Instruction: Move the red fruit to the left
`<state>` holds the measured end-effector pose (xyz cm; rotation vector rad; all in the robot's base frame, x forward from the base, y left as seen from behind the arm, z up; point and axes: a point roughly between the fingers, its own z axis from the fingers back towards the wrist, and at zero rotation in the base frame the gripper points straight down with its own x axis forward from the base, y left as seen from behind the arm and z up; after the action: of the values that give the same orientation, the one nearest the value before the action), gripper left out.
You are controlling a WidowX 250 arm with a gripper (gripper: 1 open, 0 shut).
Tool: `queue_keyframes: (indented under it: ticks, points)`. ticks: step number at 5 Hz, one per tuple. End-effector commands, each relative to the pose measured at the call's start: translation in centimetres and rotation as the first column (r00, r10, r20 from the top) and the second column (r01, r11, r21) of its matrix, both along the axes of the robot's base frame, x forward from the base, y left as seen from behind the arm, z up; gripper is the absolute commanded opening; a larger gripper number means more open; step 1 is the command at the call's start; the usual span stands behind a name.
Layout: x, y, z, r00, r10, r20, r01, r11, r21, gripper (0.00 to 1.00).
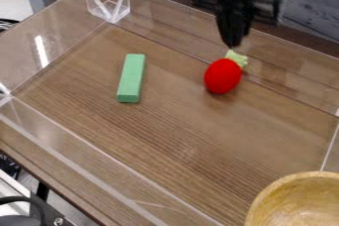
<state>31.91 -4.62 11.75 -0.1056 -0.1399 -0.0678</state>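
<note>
The red fruit (223, 76), a small matte strawberry with a light green leafy top, lies on the wooden tabletop right of centre, its top pointing up and to the right. My gripper (235, 40) hangs just above that leafy top with its dark fingers pressed together and nothing visible between them. The fruit rests on the wood and does not look lifted. Whether the fingertips touch the leaves is not clear.
A long green block (130, 77) lies to the left of the fruit. Clear acrylic walls (54, 47) fence the table on all sides. A small clear stand (109, 7) sits at the back left, and a wooden bowl (302, 202) sits at the front right corner.
</note>
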Motion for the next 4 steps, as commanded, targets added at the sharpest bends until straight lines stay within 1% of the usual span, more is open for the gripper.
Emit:
queue_keyframes:
  ticks: [1, 2, 3, 4]
  points:
    - [1.8, -1.4, -0.8, 0.999, -0.006, 0.039, 0.006, 1.0, 0.008, 1.0]
    - [0.7, 2.0, 1.1, 0.992, 0.101, 0.076, -0.101, 0.995, 0.0, 0.0]
    - [-0.3, 5.5, 1.7, 0.975, 0.203, 0.089, -0.203, 0.979, -0.012, 0.0]
    - [-0.1, 3.7, 0.6, 0.974, 0.214, 0.077, -0.214, 0.977, -0.006, 1.0]
